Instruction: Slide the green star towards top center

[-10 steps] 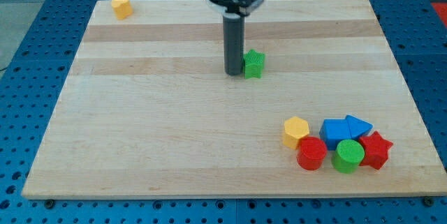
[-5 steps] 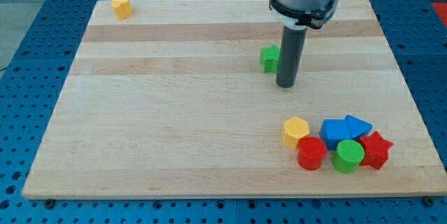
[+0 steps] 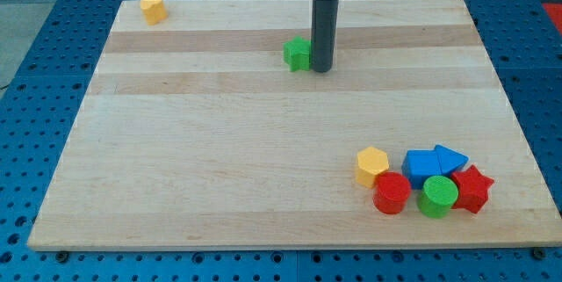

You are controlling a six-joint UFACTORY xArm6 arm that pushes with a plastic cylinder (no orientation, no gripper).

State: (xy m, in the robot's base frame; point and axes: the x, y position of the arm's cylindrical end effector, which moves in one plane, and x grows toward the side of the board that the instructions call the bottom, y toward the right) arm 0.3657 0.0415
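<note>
A pale wooden board [image 3: 219,159] lies on a blue perforated table [image 3: 35,97]. The small green star block [image 3: 298,54] sits in the upper middle of the board. My tip [image 3: 321,70], the lower end of the straight dark rod, stands at 3 o'clock of the star, touching its side; there is no hand, so nothing is held. A yellow block [image 3: 153,8] rests far at 10 o'clock. At 5 o'clock, well apart, are clustered a yellow block [image 3: 371,165], red cylinder [image 3: 392,194], green cylinder [image 3: 437,197], red star [image 3: 472,188], blue cube [image 3: 422,165] and blue triangle [image 3: 450,158].
</note>
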